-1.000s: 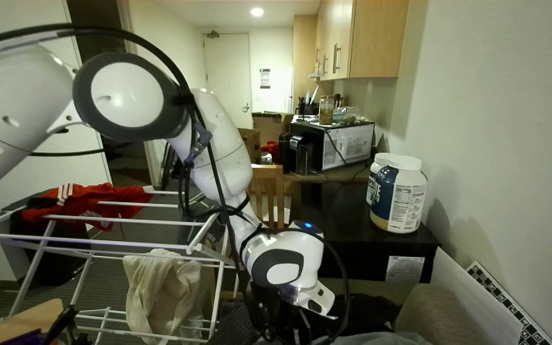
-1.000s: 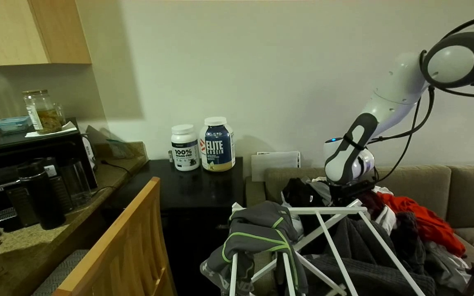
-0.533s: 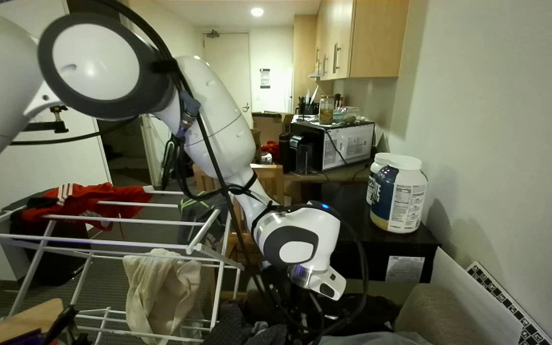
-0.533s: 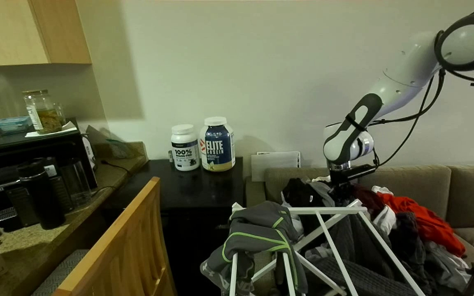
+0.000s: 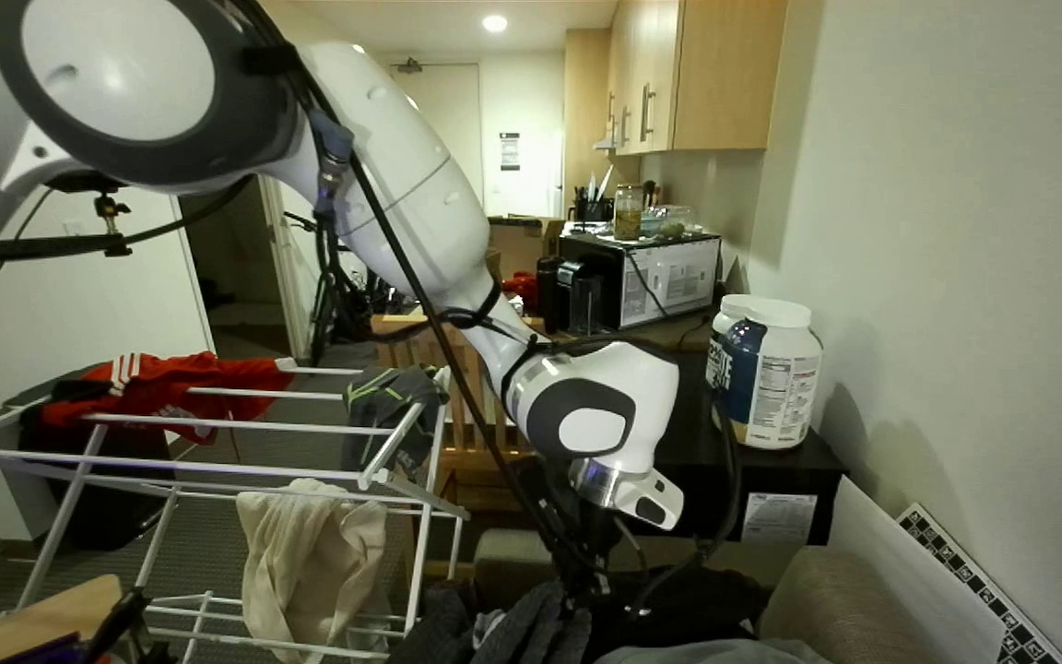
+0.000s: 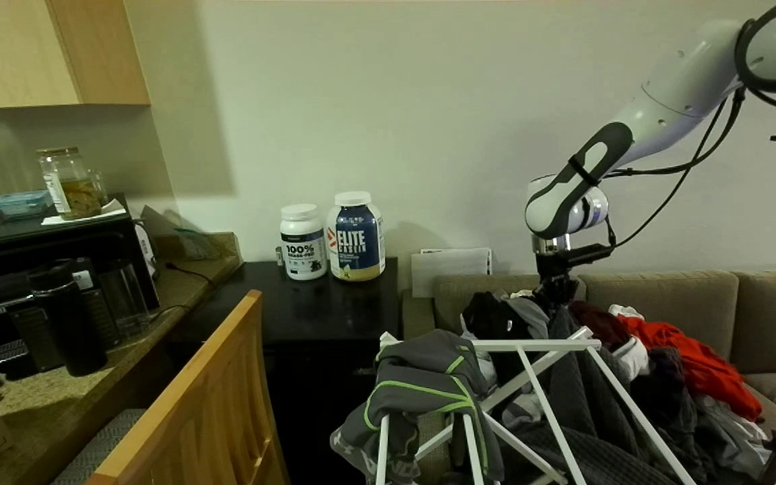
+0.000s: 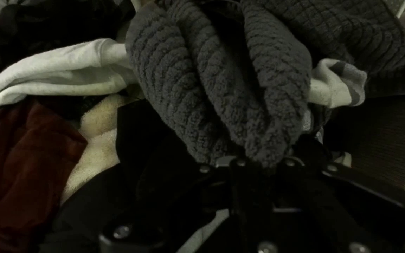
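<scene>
1 gray cloth (image 7: pixel 216 80) in the pincer (image 7: pixel 261 164)

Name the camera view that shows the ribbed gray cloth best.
The wrist view: the ribbed gray cloth is close up, its folds and texture plain down to the gripper pinching it. Both exterior views show it smaller, with less texture; in an exterior view, the white rack partly hides it.

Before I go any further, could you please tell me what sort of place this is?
It looks like a home, probably an apartment: there is a sofa, a drying rack hung with clothes, and a kitchen counter close by.
</scene>
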Controlling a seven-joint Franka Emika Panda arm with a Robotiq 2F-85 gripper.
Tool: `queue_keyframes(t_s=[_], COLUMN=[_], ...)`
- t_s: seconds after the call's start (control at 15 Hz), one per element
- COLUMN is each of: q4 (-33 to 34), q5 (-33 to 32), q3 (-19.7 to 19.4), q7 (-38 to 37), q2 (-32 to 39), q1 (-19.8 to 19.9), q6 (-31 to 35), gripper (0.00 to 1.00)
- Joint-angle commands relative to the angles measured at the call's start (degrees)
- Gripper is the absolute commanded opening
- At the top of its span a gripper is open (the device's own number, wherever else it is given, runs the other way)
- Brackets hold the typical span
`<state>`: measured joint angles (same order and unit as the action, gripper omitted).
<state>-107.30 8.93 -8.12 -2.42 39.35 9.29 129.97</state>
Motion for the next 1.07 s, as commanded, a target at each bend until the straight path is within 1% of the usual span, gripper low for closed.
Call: queue_keyframes(t_s=[0.0, 0.73, 1.0], q4=[-0.7, 0.2, 2.0], q5=[-0.4, 1.2, 2.3], q3=[1.3, 2.5, 2.2], q7=[3.7, 13.2, 16.3], q2=[-6.0, -17.0, -20.4], q1=[2.1, 4.2, 4.9], q6=[-4.5, -15.3, -20.4], gripper=[0.03, 0.03, 0.03])
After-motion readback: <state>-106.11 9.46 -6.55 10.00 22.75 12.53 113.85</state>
